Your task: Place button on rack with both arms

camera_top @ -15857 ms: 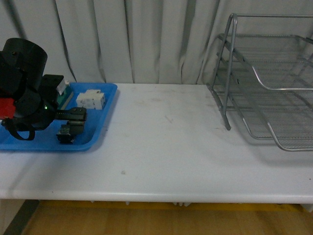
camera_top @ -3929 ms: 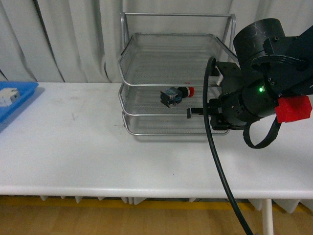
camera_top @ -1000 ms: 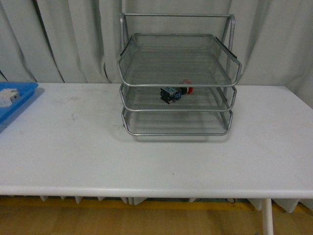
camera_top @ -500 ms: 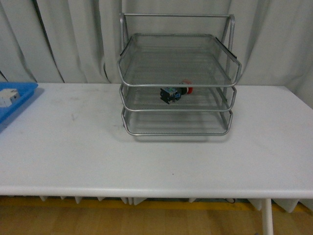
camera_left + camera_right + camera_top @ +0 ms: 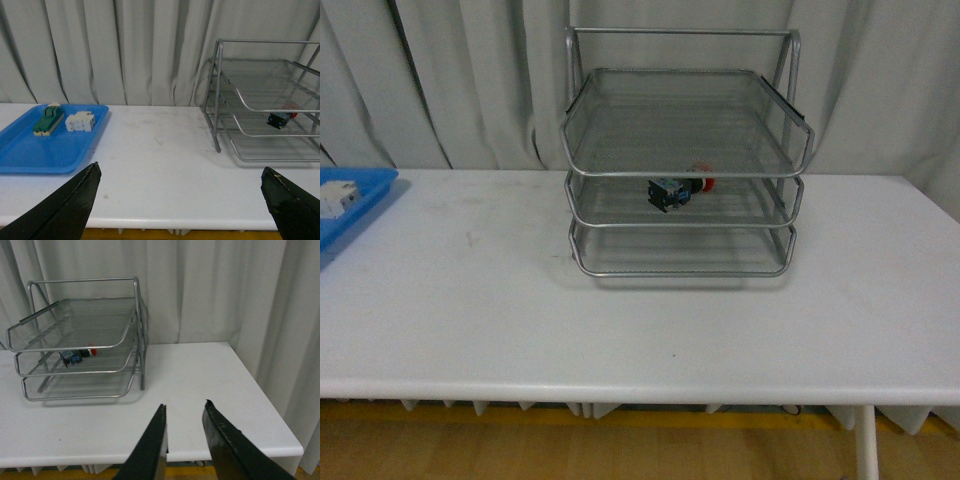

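front view: the button (image 5: 677,189) lies in the middle tier of the rack (image 5: 685,160), red cap toward 3 o'clock; the blue tray (image 5: 350,210) sits at the table's (image 5: 640,320) 9 o'clock edge; neither arm shows.
left wrist view: left gripper (image 5: 182,200) spread wide, holding nothing, well apart from the rack (image 5: 260,115); button (image 5: 280,119) on the middle tier; green-and-cream switch (image 5: 48,119) and white block (image 5: 80,121) in the blue tray (image 5: 45,150).
right wrist view: right gripper (image 5: 184,440) fingers slightly apart, empty, above the table's near edge; button (image 5: 75,357) in the rack (image 5: 80,340) at 10 o'clock.

Lab-like test booth, white table (image 5: 650,320), grey curtain backdrop (image 5: 470,90)
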Robot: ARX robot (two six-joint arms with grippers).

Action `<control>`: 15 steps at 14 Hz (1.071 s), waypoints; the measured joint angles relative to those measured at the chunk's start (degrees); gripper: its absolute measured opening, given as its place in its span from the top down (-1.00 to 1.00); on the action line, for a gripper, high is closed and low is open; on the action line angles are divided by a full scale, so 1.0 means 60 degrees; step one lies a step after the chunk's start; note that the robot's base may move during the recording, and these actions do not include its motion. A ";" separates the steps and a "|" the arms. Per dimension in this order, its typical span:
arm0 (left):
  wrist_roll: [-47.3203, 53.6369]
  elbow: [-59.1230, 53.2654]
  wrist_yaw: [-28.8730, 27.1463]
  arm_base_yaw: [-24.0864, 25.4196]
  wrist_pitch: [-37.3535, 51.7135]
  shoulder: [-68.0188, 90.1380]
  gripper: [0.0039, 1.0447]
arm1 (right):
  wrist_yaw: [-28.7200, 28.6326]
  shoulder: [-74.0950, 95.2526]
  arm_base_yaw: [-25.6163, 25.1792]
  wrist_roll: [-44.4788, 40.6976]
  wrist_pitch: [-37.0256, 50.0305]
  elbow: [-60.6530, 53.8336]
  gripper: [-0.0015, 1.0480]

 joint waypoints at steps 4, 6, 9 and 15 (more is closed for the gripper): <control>0.0000 0.0000 0.0000 0.0000 0.0000 0.0000 -0.88 | 0.0000 0.0000 0.0000 0.0000 0.0000 0.0000 -0.31; 0.0000 0.0000 0.0000 0.0000 0.0000 0.0000 -0.88 | 0.0000 0.0000 0.0000 0.0000 0.0000 0.0000 -0.80; 0.0000 0.0000 0.0000 0.0000 0.0000 0.0000 -0.88 | 0.0000 0.0000 0.0000 0.0000 0.0000 0.0000 -0.87; 0.0000 0.0000 0.0000 0.0000 0.0000 0.0000 -0.88 | 0.0004 0.0000 0.0000 0.0000 0.0000 0.0000 -0.87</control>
